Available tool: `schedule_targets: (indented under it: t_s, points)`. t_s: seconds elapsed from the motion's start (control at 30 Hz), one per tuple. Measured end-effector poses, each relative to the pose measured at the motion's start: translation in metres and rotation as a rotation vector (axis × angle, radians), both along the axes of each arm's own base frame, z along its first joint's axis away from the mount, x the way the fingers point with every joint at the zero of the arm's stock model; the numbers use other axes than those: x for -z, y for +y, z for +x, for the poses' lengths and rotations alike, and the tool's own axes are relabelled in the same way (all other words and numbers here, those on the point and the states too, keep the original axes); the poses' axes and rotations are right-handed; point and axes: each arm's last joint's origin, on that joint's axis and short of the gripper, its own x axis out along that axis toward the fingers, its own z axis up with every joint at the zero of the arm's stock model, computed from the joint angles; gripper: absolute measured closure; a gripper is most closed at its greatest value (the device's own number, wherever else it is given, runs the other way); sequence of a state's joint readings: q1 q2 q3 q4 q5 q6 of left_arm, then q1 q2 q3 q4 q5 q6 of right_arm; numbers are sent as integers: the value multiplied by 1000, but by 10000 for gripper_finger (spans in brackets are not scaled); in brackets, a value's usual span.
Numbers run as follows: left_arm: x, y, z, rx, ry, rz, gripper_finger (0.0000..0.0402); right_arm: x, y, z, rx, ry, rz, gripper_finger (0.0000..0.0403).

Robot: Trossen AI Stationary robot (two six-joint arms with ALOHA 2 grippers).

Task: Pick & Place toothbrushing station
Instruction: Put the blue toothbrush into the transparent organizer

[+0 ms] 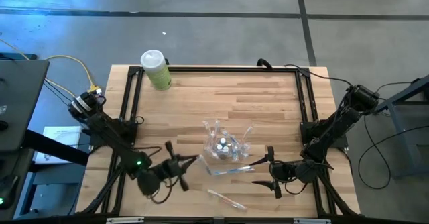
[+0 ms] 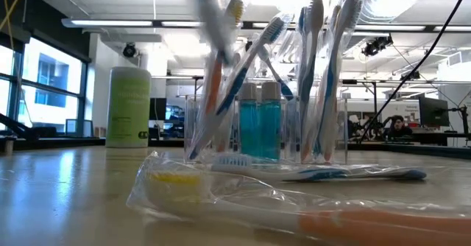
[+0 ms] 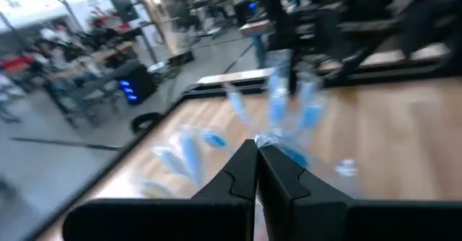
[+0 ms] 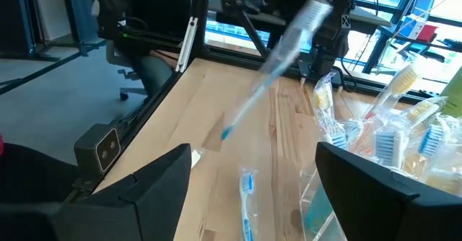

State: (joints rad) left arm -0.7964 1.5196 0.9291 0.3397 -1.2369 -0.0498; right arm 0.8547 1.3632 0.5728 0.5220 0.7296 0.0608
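The toothbrushing station (image 1: 224, 143) is a clear holder with several blue- and orange-marked toothbrushes and small white-capped tubes. It stands upright mid-table and also shows in the low view (image 2: 272, 121). My left gripper (image 1: 196, 159) is shut on a clear-wrapped toothbrush (image 4: 285, 50) just left of the station. My right gripper (image 1: 273, 171) is open and empty, to the right of the station, well above the table. A blue toothbrush (image 1: 231, 170) lies flat on the table between the two grippers. My left gripper pinches the crinkled clear wrapper (image 3: 271, 141) of the toothbrush between its two fingertips. The fingers come from the table's left side. The brush slants down below the fingers (image 4: 238, 115). I cannot tell whether its lower end touches the table.
A pale green white-capped bottle (image 1: 155, 68) stands at the table's far left corner. A wrapped toothbrush (image 1: 225, 198) lies near the front edge, and shows close in the low view (image 2: 294, 213). Black frame rails (image 1: 305, 96) run along the table's sides.
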Motion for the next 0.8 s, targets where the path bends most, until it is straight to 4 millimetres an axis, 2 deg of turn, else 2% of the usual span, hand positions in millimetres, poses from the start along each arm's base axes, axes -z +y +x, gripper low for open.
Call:
schedule_targets:
  t_s: [0.1, 0.23, 0.37, 0.5, 0.8]
  points:
    - [-1, 9, 8, -27, 40, 85, 400, 0, 0, 0, 0, 0, 0, 113]
    - [-6, 11, 10, -43, 37, 125, 400, 1, 0, 0, 0, 4, -5, 113]
    - [-17, 9, 7, -166, 52, 207, 400, 1, 0, 0, 0, 11, -13, 113]
    - [-26, 10, 8, -196, 21, 190, 400, 2, 0, 0, 2, 13, -6, 113]
    - [-26, 28, 21, -278, 68, 246, 400, 2, 0, 0, 4, 14, 1, 113]
